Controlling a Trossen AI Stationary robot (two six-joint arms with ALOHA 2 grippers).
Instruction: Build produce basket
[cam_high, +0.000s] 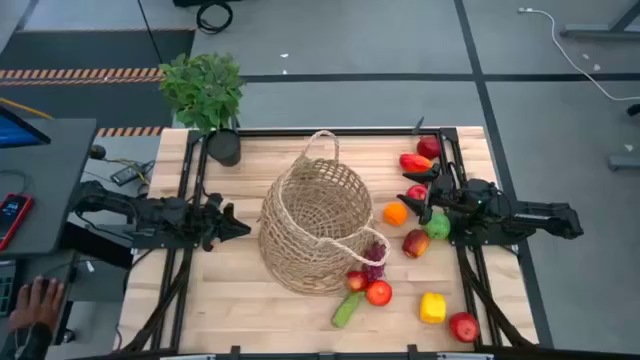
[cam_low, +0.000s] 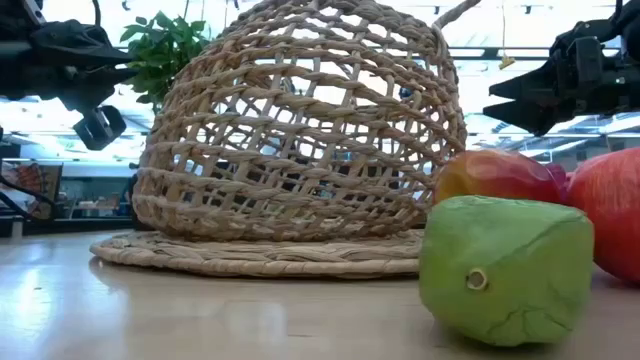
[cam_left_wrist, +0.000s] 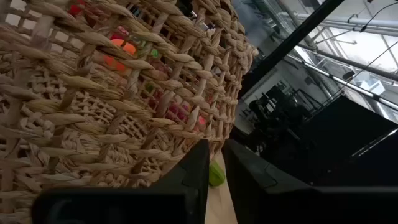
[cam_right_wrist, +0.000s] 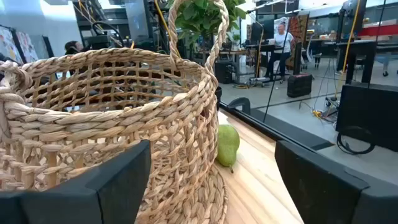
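Blocking most of the low view, the basket is standing in the middle of the desk, and its open weave is letting the room behind it show through there; only a green cut-faced piece and parts of two reddish fruits are showing at the front, the outer one cut off by the picture's edge. From above, the basket is standing upright with its mouth facing up, and the produce is lying outside it on the right arm's side: an orange, a green apple, a red pepper, grapes, a cucumber, a yellow pepper and several red apples. Nothing is lying inside. The right pincer is hovering over the fruit near the orange, its fingers standing apart with nothing between them, which the right wrist view is showing plainly, along with a pale green pear-like fruit beside the basket wall that the overhead view is not showing. The left pincer is waiting just beside the basket's other side, fingers nearly together around nothing. A potted plant is sitting at the desk's far corner, and a person's hand is partly cut off at the edge.
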